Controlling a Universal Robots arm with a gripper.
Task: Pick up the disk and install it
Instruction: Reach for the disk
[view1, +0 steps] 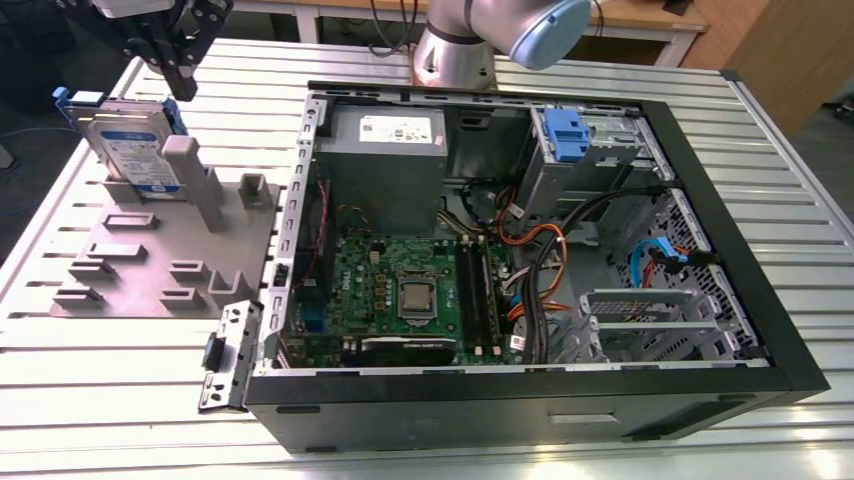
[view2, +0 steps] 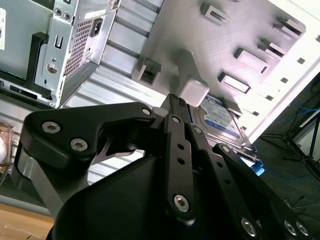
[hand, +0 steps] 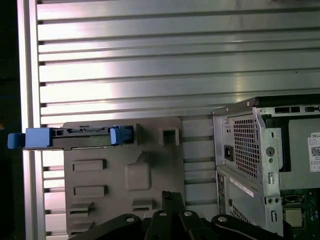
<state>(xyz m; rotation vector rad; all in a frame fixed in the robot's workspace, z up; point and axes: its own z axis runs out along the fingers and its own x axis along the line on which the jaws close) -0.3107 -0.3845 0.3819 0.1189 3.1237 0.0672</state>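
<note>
Grey fixture, exterior view: moulded holder plate (view1: 147, 255) on slatted aluminium table (view1: 107, 400), just beside open computer case (view1: 534, 410), on the exterior view's left.
Disk, exterior view: the disk (view1: 127, 140) upright on edge in a fixture slot, blue bracket uppermost, not yet lifted.
End effector, exterior view: end effector (view1: 183, 88) above the disk and apart from it, clenched, carrying nothing.
Bay, exterior view: drive cage (view1: 601, 140) at the case's far corner, small blue tab (view1: 566, 135) on it, loose cables (view1: 527, 240) near.
Second wrist view: end effector (view2: 176, 100) aimed toward tall fixture post (view2: 192, 90); the disk (view2: 220, 117) just behind, label partly hidden by the post.
First wrist view: the disk (hand: 80, 135) edge-on, one blue bracket end reaching past the plate's edge.
Risk, grasp: descent while clenched judged likely to strike the bracket top instead of straddling it.
Risk, post: off-line approach judged likely to clip the post and tilt the disk in its slot.
Risk, install: cables near the cage judged able to snag the bracket.
</note>
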